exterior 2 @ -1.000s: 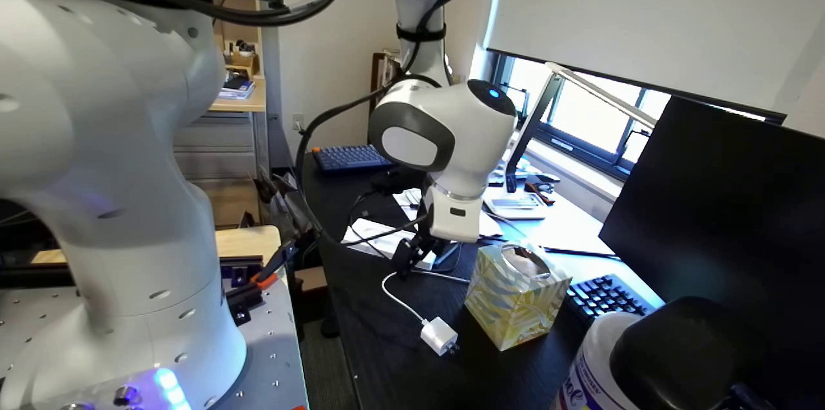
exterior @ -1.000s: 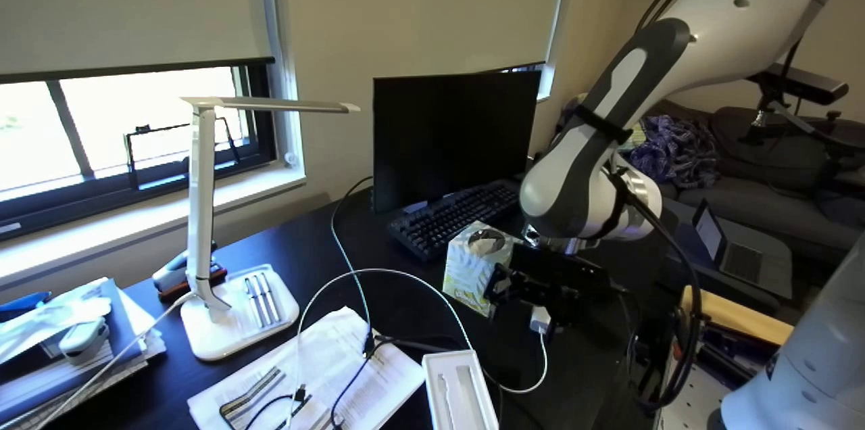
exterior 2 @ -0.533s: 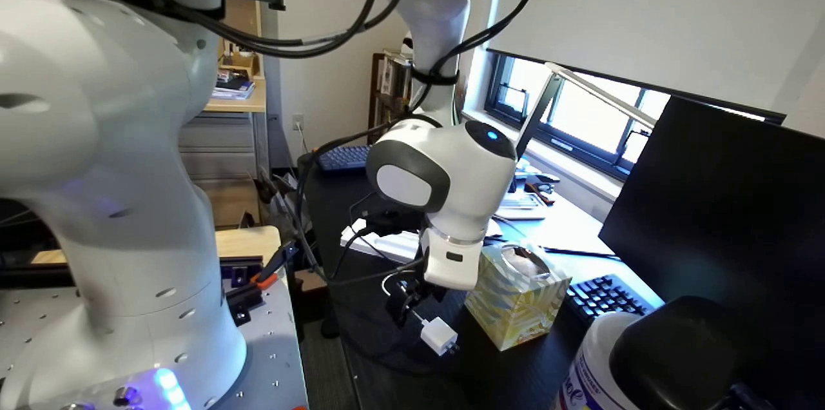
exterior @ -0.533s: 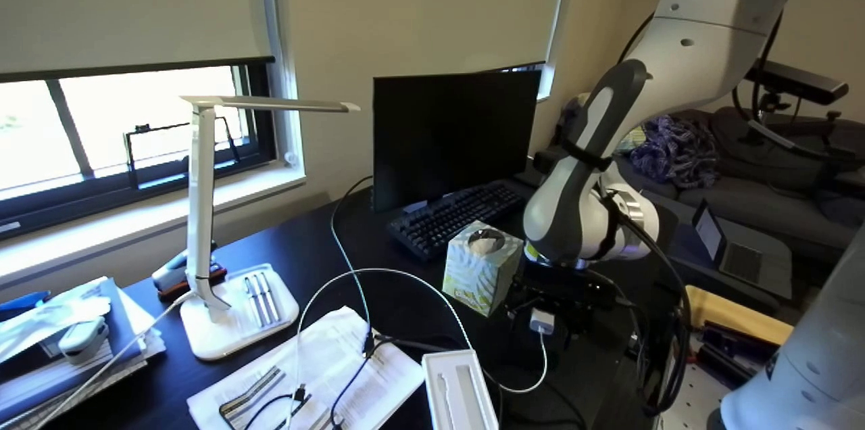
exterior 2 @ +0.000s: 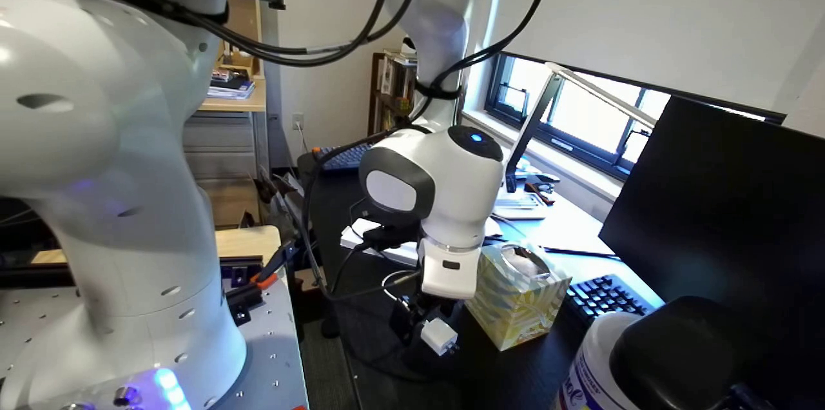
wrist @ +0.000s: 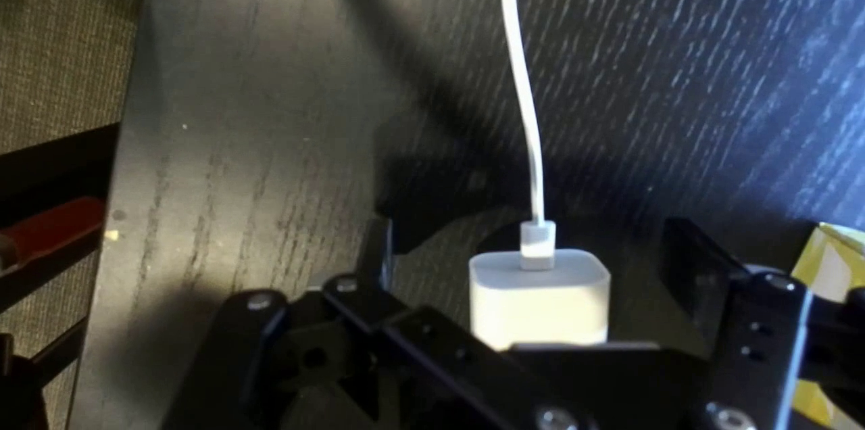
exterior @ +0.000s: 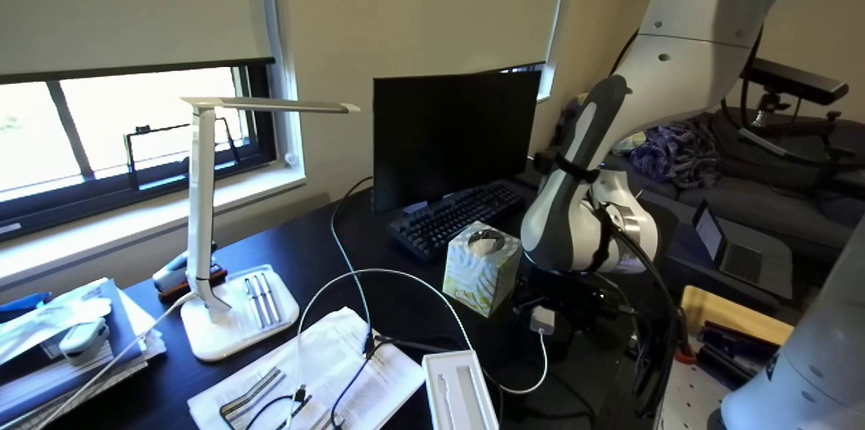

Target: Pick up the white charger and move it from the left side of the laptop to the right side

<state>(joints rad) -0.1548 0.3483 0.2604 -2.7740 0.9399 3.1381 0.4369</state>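
Observation:
The white charger (wrist: 540,301) lies on the dark desk with its thin white cable running away from the plug; it also shows in both exterior views, as charger (exterior: 542,320) and charger (exterior 2: 439,336). My gripper (wrist: 530,251) stands open around it in the wrist view. One finger is at either side of the charger, with a gap on both sides and no contact visible. The charger's near end is hidden behind the gripper's own parts. What passes for the monitor is a large dark screen (exterior: 456,139) with a black keyboard (exterior: 456,217) before it.
A patterned tissue box (exterior: 481,271) stands close beside the gripper, between it and the keyboard. The desk edge (wrist: 115,213) runs along the left of the wrist view. A white open box (exterior: 459,393), papers (exterior: 351,355) and a white lamp (exterior: 201,193) share the desk.
My arm has come down over the desk, bringing the gripper from above and behind the charger to around it. The charger and the other things have stayed put.

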